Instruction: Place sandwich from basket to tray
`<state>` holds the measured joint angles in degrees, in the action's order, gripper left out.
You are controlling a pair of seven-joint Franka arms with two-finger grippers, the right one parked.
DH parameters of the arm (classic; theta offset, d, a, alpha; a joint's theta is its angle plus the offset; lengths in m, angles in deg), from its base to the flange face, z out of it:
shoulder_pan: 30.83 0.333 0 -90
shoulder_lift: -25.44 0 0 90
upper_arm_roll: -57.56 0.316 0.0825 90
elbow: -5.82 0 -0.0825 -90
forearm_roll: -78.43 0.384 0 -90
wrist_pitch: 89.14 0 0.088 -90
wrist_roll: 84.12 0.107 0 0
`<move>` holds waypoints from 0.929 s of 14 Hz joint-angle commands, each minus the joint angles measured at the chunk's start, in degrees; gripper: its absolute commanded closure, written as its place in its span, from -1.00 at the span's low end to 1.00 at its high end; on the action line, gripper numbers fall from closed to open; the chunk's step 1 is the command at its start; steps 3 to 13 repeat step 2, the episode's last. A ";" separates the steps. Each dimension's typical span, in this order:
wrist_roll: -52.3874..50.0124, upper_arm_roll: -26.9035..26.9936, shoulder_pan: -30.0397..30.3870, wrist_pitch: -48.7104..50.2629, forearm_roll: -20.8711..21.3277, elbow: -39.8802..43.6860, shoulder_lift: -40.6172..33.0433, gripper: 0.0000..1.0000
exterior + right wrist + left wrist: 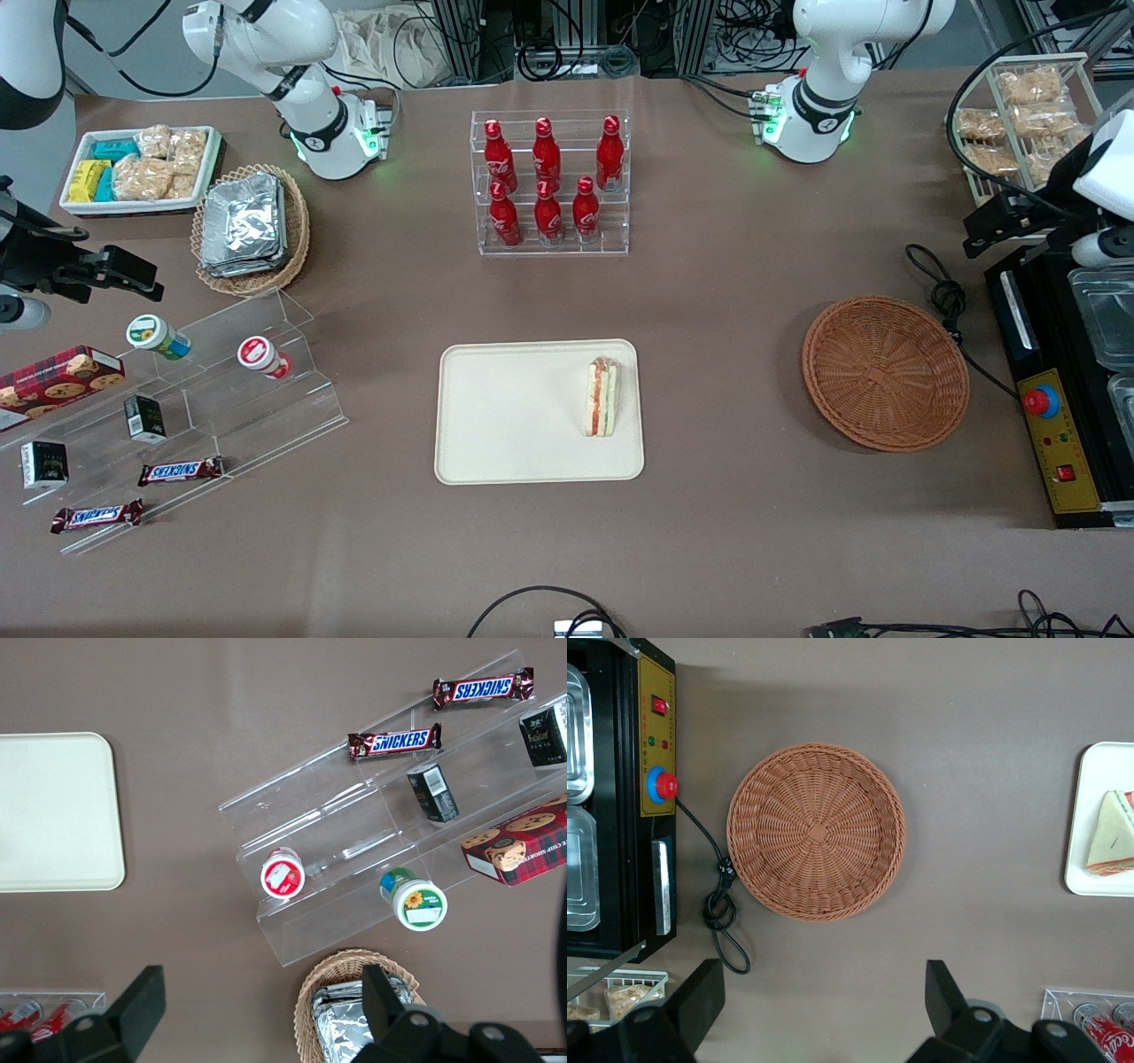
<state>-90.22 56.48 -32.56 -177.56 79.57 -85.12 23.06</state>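
Sandwich: one triangular wedge, lying on tray.
Tray: one, flat cream rectangle.
Basket: one, round woven wicker.
Gripper: above tabletop beside basket, jaws wide, holding nothing.

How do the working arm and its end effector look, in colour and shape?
The left arm has glossy white rounded shells, a black ring at the joint, green lights at its base and black cables nearby. Its end effector has two black wedge-shaped fingers, standing open above the table beside the empty basket.
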 commanded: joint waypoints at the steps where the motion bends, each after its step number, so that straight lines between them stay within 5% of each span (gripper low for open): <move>1: 0.04 0.47 -0.74 1.05 -1.82 -0.13 0.44 -1.00; 13: -0.14 0.47 -0.82 2.02 -2.10 0.57 1.15 -1.00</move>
